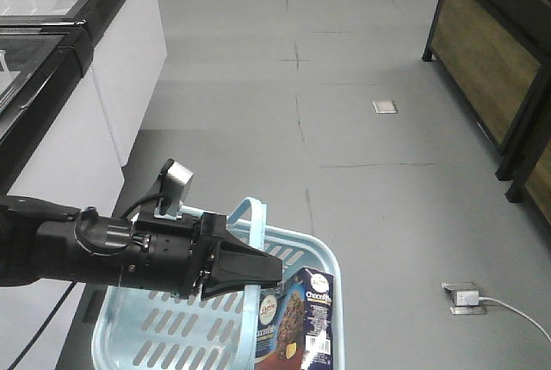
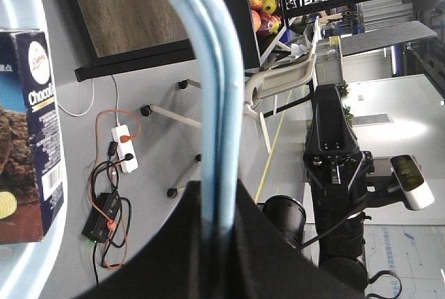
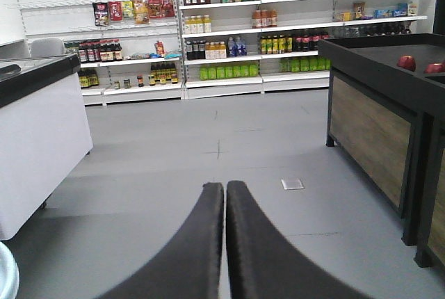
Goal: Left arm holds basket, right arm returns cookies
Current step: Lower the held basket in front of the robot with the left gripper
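The light blue basket (image 1: 323, 258) hangs at the bottom of the front view with slotted sides. Its curved handle (image 1: 256, 215) runs into my left gripper (image 1: 267, 274), which is shut on it. In the left wrist view the handle (image 2: 219, 104) passes between the two black fingers (image 2: 278, 243) of the left gripper (image 2: 221, 208). The dark Chocofab cookie box (image 1: 303, 318) stands upright inside the basket; it also shows in the left wrist view (image 2: 31, 139). My right gripper (image 3: 224, 188) is shut and empty, held above the grey floor. The right arm (image 2: 337, 167) shows in the left wrist view.
A white freezer cabinet (image 1: 86, 86) stands on the left. A dark wooden display stand (image 1: 491, 69) stands on the right, with apples (image 3: 407, 62) on it. Stocked shelves (image 3: 278, 28) line the far wall. A power strip (image 1: 465, 297) with cable lies on the floor.
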